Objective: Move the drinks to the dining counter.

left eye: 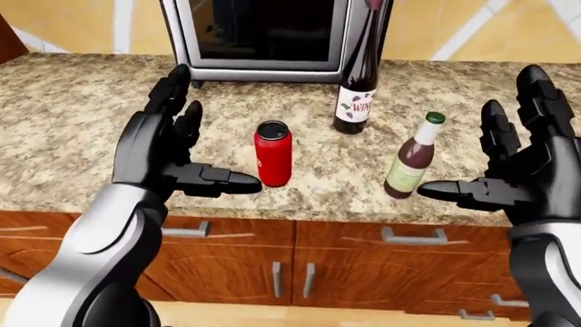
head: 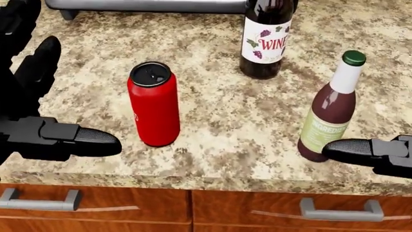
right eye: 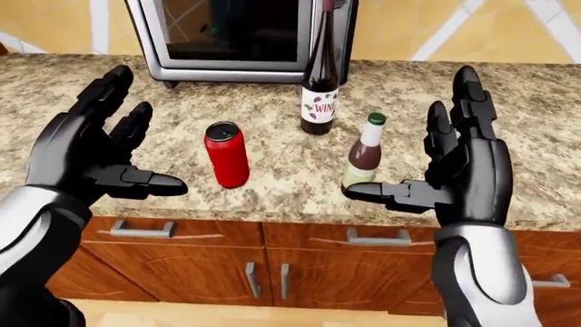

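My left hand [left eye: 168, 153] is held up over the near edge of the speckled granite counter [head: 212, 140], fingers spread and pointing up, thumb jutting toward the right of the view; it grips nothing. Just right of that thumb stands the tall red drink can [head: 154, 103], upright, its dark top with the pull tab showing (I can't make out the writing on its side). Higher in the view and further right stands the dark glass wine bottle [head: 266, 36], upright, its white label carrying purple grape clusters and the red word "WINE". It stands well in front of the stainless-steel microwave oven [right eye: 240, 37] with the dark glass door. Right of the can, and nearer the counter's edge, is the smaller maroon bottle [head: 330, 111] with a green cap, white neck and pale green label; its print is too small to read. My right hand [right eye: 454, 170] is spread wide too, empty, its thumb tip reaching in just beside that bottle's base. Below the counter run reddish wooden cabinet fronts [left eye: 363, 262] with grey bar handles.
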Controlling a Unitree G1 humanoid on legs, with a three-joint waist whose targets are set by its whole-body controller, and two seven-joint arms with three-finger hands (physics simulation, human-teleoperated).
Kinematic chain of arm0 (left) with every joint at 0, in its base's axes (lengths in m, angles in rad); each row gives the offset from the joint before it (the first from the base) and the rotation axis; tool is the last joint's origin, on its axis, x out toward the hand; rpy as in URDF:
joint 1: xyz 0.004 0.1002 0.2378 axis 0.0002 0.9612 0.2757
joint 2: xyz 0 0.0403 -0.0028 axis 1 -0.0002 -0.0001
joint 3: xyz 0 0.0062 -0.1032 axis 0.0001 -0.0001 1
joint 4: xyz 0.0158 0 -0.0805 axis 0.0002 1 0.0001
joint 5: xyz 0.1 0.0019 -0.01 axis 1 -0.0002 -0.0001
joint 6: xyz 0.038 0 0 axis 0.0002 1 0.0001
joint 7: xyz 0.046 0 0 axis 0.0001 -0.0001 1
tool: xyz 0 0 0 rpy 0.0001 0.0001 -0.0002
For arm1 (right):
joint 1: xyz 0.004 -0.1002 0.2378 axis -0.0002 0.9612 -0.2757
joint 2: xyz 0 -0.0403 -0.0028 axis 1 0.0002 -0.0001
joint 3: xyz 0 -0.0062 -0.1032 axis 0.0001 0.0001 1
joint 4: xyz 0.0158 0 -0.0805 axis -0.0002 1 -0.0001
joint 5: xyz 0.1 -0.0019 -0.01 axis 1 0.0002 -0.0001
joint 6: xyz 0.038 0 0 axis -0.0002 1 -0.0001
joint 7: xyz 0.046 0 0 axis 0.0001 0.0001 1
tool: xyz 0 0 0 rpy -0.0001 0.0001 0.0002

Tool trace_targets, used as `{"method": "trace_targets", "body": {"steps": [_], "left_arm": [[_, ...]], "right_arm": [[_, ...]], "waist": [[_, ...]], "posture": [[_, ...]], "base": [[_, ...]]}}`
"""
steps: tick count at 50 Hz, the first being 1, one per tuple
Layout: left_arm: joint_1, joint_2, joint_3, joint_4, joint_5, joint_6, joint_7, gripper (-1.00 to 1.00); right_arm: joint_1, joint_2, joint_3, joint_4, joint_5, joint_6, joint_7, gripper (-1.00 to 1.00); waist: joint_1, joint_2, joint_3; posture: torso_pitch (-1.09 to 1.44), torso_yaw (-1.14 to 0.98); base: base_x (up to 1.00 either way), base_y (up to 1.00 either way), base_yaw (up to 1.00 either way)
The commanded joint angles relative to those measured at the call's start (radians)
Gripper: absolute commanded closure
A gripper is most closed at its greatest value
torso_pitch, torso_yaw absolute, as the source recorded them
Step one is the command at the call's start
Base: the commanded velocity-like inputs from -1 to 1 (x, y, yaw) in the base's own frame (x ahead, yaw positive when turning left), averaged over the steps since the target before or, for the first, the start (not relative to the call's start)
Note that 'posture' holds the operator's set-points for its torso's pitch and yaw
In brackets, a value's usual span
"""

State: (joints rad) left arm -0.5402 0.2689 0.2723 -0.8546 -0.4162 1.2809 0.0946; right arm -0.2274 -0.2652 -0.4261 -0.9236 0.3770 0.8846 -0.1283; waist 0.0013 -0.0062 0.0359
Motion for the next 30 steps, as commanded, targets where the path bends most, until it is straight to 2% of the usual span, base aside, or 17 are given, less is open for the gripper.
{"method": "trace_targets", "body": {"steps": [1,3,9,19,22,24,30], "left_arm": [[-0.025,0.008,0.013,-0.030,-0.004,-0.023,0.005,-1.00],[-0.029,0.010,0.015,-0.030,-0.007,-0.020,0.008,-1.00],[-0.029,0.012,0.016,-0.033,-0.017,-0.019,0.013,-1.00],[-0.032,0.015,0.017,-0.031,-0.029,-0.020,0.020,-1.00],[-0.029,0.015,0.016,-0.032,-0.032,-0.022,0.023,-1.00],[-0.026,0.016,0.008,-0.029,-0.029,-0.028,0.022,-1.00],[-0.025,0.011,0.004,-0.026,-0.021,-0.033,0.020,-1.00]], "right_arm": [[-0.010,-0.007,0.009,-0.025,-0.019,-0.036,0.013,-1.00],[-0.002,-0.007,0.023,-0.029,-0.042,-0.037,0.024,-1.00],[0.008,0.022,0.123,-0.032,-0.185,-0.048,0.073,-1.00],[-0.023,0.068,0.176,0.106,-0.325,-0.126,0.134,-1.00],[-0.019,0.075,0.211,0.176,-0.382,-0.182,0.147,-1.00],[-0.027,0.080,0.222,0.264,-0.413,-0.247,0.156,-1.00],[-0.074,0.092,0.247,0.397,-0.477,-0.307,0.147,-1.00]], "waist": [[0.002,-0.001,-0.020],[-0.001,0.002,-0.021],[-0.006,0.006,-0.019],[-0.008,0.009,-0.014],[-0.007,0.010,-0.012],[-0.007,0.011,-0.012],[-0.004,0.012,-0.014]], "posture": [[0.00,0.00],[0.00,0.00],[0.00,0.00],[0.00,0.00],[0.00,0.00],[0.00,0.00],[0.00,0.00]], "base": [[0.00,0.00,0.00],[0.00,0.00,0.00],[0.00,0.00,0.00],[0.00,0.00,0.00],[0.00,0.00,0.00],[0.00,0.00,0.00],[0.00,0.00,0.00]]}}
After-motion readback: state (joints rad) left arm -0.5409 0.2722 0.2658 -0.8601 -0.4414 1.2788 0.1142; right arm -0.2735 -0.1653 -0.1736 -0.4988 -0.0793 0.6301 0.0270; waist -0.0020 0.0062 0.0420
